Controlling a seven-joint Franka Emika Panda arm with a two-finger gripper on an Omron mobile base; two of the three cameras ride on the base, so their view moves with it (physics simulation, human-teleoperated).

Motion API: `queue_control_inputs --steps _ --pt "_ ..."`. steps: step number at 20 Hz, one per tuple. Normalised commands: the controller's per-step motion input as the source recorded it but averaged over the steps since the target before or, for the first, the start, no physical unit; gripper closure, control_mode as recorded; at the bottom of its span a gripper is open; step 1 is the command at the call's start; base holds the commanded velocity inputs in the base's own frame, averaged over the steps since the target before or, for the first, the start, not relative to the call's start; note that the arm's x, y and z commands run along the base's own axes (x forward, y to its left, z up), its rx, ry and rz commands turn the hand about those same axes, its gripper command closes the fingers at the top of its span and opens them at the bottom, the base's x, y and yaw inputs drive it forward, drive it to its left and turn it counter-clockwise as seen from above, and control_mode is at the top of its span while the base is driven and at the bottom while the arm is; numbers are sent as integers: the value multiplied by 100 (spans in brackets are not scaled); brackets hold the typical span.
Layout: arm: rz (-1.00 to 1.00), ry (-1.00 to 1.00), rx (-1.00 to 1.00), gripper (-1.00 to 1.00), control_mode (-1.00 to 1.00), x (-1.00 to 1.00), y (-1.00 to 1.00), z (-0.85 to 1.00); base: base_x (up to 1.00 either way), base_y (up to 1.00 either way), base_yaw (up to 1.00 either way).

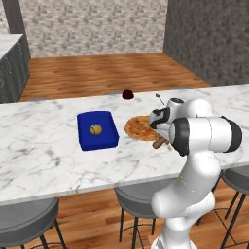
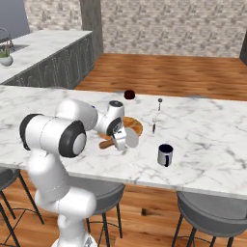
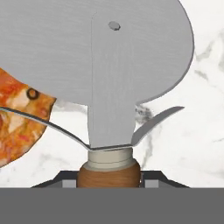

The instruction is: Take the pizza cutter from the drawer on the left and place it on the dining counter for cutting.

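1. Hand view: the pizza cutter (image 3: 109, 92) is close to the lens, its grey round blade up top and its brown wooden handle at the bottom between the finger tips. The gripper (image 3: 109, 181) is clamped on that handle.
2. Same view: the pizza (image 3: 19, 118) lies left of the blade, partly behind it; white marble to the right.
3. Left base view: the cutter handle (image 1: 159, 142) pokes out below the wrist, just off the pizza's (image 1: 138, 127) near-right edge. The arm hides the blade.
4. Right base view: the blade (image 2: 130, 138) shows as a pale disc at the near edge of the pizza (image 2: 132, 124), above the dining counter (image 2: 212, 140). The gripper (image 2: 117, 139) is low over the marble.
5. Around: a blue tray (image 1: 97, 130) holding a small round yellowish item (image 1: 96, 129) lies left of the pizza; a dark red bowl (image 1: 128, 94) sits by the far edge; a slim utensil (image 2: 157, 115) lies right of the pizza; a pale mug (image 2: 165, 155) stands near-right of the blade, apart from it.
6. Room: bare marble runs wide to the right past the mug, and left of the tray. Stools (image 1: 26, 219) sit under the near edge.
7. Far left, right base view: a second counter with a sink (image 2: 9, 48).
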Motion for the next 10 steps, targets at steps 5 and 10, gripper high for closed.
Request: queue_control_inputs --steps 5,10 --pt "0 0 0 100 -100 26 -2 -25 0 0 0" --pt "0 0 0 100 -100 7 -1 -30 0 0 0"
